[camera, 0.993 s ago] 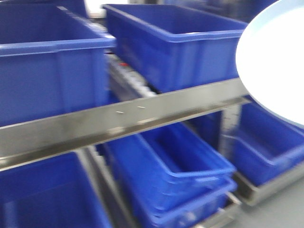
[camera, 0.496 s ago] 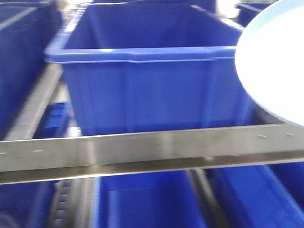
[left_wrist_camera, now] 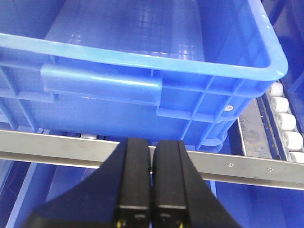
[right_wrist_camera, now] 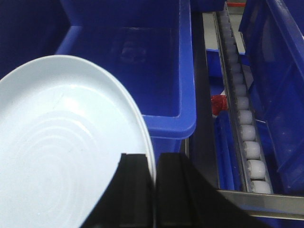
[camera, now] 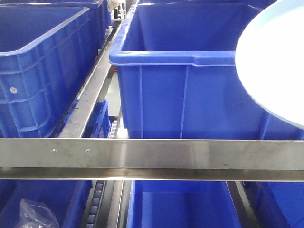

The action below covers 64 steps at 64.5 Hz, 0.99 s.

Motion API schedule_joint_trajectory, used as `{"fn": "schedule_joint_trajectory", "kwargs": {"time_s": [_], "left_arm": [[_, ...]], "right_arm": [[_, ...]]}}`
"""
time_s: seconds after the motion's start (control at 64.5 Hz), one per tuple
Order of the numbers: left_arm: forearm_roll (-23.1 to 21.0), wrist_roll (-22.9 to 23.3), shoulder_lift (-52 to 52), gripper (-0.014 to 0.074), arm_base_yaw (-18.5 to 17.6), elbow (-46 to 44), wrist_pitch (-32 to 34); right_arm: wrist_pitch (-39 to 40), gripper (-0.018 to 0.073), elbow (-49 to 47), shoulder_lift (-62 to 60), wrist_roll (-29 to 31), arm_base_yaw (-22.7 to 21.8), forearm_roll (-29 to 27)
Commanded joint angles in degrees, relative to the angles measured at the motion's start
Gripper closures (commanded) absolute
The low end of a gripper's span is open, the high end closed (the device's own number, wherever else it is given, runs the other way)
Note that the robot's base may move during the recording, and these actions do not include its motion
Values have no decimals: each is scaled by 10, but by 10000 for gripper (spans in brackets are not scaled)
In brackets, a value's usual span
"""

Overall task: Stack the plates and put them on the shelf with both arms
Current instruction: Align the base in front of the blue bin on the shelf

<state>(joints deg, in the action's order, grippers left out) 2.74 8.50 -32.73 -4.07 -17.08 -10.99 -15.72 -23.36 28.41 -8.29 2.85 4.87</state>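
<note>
Stacking looks finished, or cannot be confirmed: only one pale plate (right_wrist_camera: 66,156) edge shows, pinched at its rim by the right gripper (right_wrist_camera: 154,190) at lower left of the right wrist view. It hangs before the blue crate (camera: 190,90), above the shelf rail (camera: 152,156). The left gripper (left_wrist_camera: 152,190) is closed, empty. Setting down remains.

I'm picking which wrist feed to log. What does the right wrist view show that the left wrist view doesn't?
Only the right wrist view shows the pale plate, its rim pinched in the right gripper, beside an open blue crate, plus a red part on the roller track. Only the left wrist view shows the left gripper, jaws together and empty, facing a crate handle. Both show blue crates, white rollers and the steel rail.
</note>
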Motion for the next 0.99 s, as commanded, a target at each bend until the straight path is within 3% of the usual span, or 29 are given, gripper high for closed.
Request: {"fn": "schedule_joint_trajectory", "kwargs": {"time_s": [0.0, 0.977], "left_arm": [[-4, 5, -3, 508, -4, -16, 45], [-4, 5, -3, 508, -4, -16, 45]], "right_arm": [[57, 512, -19, 2, 2, -4, 2], [57, 512, -19, 2, 2, -4, 2]]}}
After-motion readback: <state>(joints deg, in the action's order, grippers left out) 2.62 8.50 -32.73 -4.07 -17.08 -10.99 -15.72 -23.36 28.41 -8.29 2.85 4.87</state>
